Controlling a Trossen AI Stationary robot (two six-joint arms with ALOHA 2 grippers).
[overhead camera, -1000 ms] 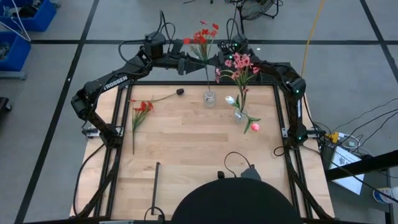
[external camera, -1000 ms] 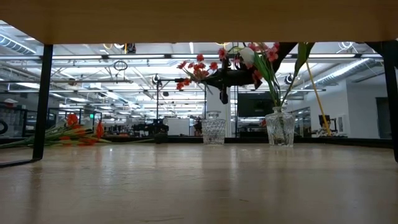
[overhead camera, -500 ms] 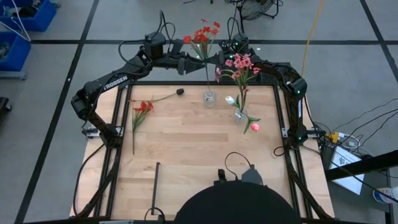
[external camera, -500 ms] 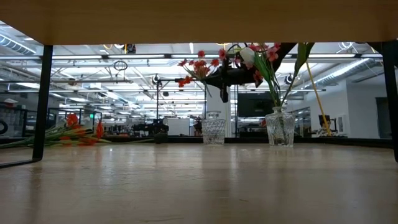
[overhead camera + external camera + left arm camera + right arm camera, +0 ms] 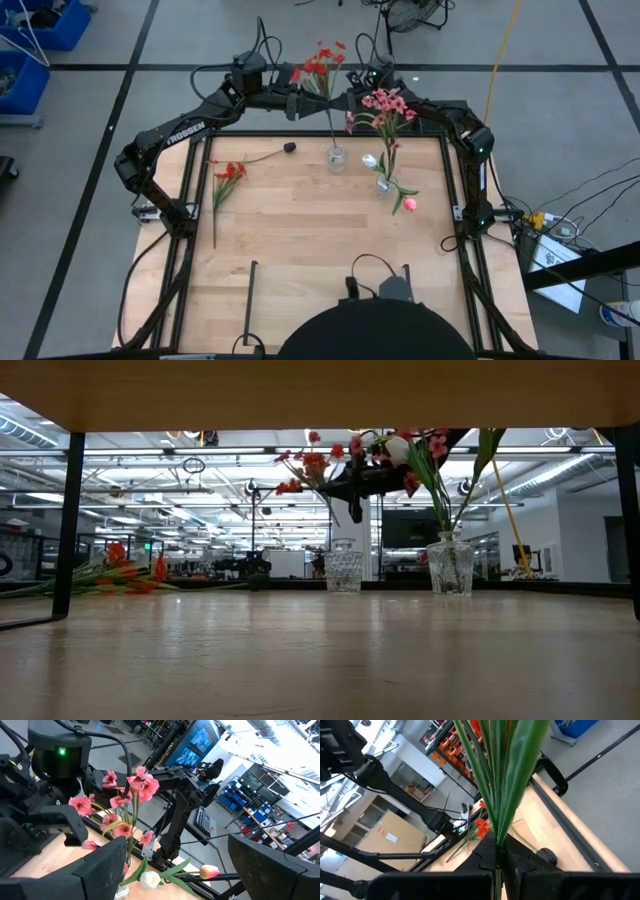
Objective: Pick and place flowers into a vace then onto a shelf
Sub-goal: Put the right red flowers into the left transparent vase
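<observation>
Right gripper (image 5: 497, 862), clenched on the stems of a red spray (image 5: 320, 68), holds it above the empty glass vase (image 5: 337, 157) at the table's far edge; stem tips seem just over the mouth, so lower straight; left gripper (image 5: 297, 103) waits beside, released.

A red spray (image 5: 319, 68) on thin green stalks is pinched in the right claw (image 5: 497, 857), blossoms just above it and its stalk running down toward a glass vase (image 5: 337, 158) below. Beside that claw, pink blossoms (image 5: 386, 104) with a white tulip bud (image 5: 370, 160) and a pink-red bud (image 5: 409, 205) stand in a second vase (image 5: 385, 186). Another red spray (image 5: 226, 178) lies flat on the table, well apart.
</observation>
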